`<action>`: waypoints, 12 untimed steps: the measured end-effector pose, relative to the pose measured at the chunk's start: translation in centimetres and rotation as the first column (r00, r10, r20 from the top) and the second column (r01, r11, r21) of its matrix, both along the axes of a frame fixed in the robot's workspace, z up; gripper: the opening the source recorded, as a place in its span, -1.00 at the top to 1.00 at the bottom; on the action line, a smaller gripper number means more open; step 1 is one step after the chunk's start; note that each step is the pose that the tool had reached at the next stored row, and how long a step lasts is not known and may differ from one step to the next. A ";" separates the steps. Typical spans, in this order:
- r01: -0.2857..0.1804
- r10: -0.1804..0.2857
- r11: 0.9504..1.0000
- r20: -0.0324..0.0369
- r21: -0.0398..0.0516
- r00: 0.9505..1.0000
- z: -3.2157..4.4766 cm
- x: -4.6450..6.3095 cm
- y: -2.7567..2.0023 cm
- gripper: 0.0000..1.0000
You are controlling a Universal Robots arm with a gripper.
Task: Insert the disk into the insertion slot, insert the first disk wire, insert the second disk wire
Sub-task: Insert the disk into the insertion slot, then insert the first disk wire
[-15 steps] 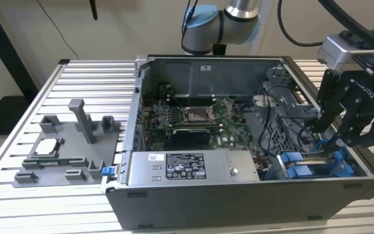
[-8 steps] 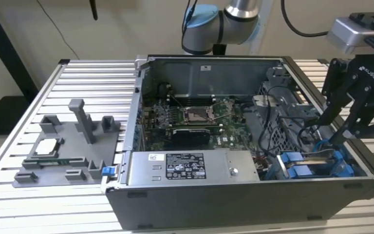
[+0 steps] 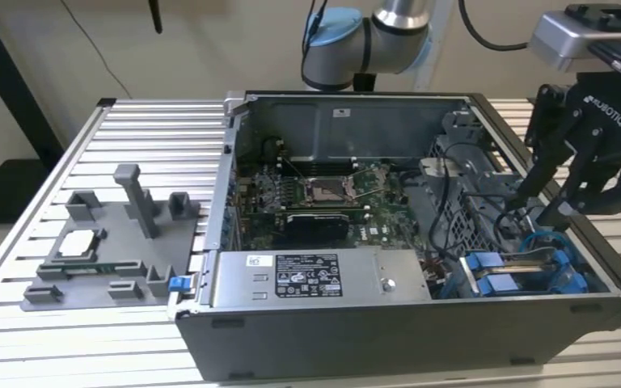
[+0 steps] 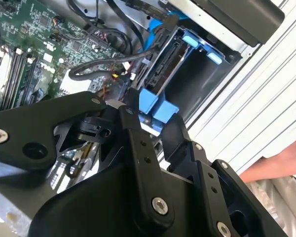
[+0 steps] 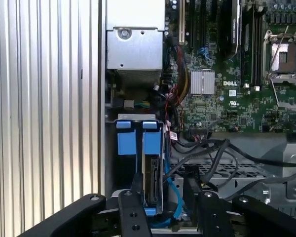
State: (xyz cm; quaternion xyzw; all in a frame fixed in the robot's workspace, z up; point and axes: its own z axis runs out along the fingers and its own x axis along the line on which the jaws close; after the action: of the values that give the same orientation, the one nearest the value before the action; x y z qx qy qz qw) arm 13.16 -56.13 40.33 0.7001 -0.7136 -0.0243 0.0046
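Observation:
The disk [image 5: 152, 181] sits on edge inside the insertion slot [image 5: 138, 142], its connector end showing between the slot's blue tabs. In the exterior view the slot [image 3: 510, 279] is at the case's near right corner. My gripper [image 3: 545, 204] hangs open just above it, with one finger on either side of the disk's end [image 4: 163, 66] in both wrist views and nothing held between them. A blue wire [image 5: 173, 200] runs up beside the disk to its connector edge [image 4: 157, 30]; I cannot tell whether it is seated. Black wires [image 5: 212, 153] loop nearby.
The open computer case [image 3: 397, 339] lies on a ribbed aluminium table [image 3: 159, 129]. A grey power supply box [image 3: 310, 279] and the processor socket [image 3: 327, 190] are inside. A grey fixture [image 3: 116, 242] stands at the exterior view's left. A person's hand [image 4: 281, 163] rests outside the case.

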 end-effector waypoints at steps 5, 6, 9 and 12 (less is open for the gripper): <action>0.000 0.000 1.000 0.004 0.000 1.000 -0.01 -1.1 1.43 -1.00; 0.000 0.000 1.000 0.007 0.000 1.000 -0.02 -1.3 1.71 -1.00; 0.000 0.000 1.000 0.035 0.000 0.999 -0.18 -1.6 2.16 -1.00; 0.000 0.001 1.000 0.067 -0.002 0.998 -0.36 -1.9 2.42 -1.00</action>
State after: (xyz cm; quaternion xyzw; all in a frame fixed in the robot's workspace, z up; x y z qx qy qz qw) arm 11.24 -53.71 39.97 0.7007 -0.7132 -0.0003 -0.0187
